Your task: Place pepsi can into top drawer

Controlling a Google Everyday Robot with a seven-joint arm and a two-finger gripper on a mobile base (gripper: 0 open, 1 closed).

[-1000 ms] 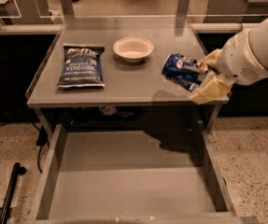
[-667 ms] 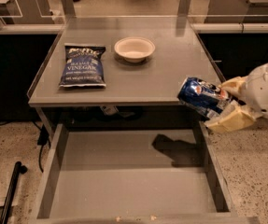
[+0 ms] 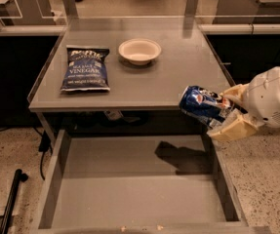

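Note:
The pepsi can (image 3: 202, 104), dark blue with a red-white logo, is held tilted on its side in my gripper (image 3: 226, 112), whose pale fingers are shut around its right end. The can hangs in the air in front of the tabletop's front right edge, above the right rear part of the open top drawer (image 3: 130, 189). The drawer is pulled out, grey, with a bare flat bottom. The can's shadow lies on the drawer bottom near the back right.
A blue chip bag (image 3: 86, 68) and a white bowl (image 3: 139, 50) lie on the grey tabletop (image 3: 178, 77). A black pole (image 3: 10, 199) leans at the lower left on the speckled floor. Desks and chairs stand behind.
My gripper with the can has moved off the tabletop, forward and down, and now hangs over the drawer's right rear part.

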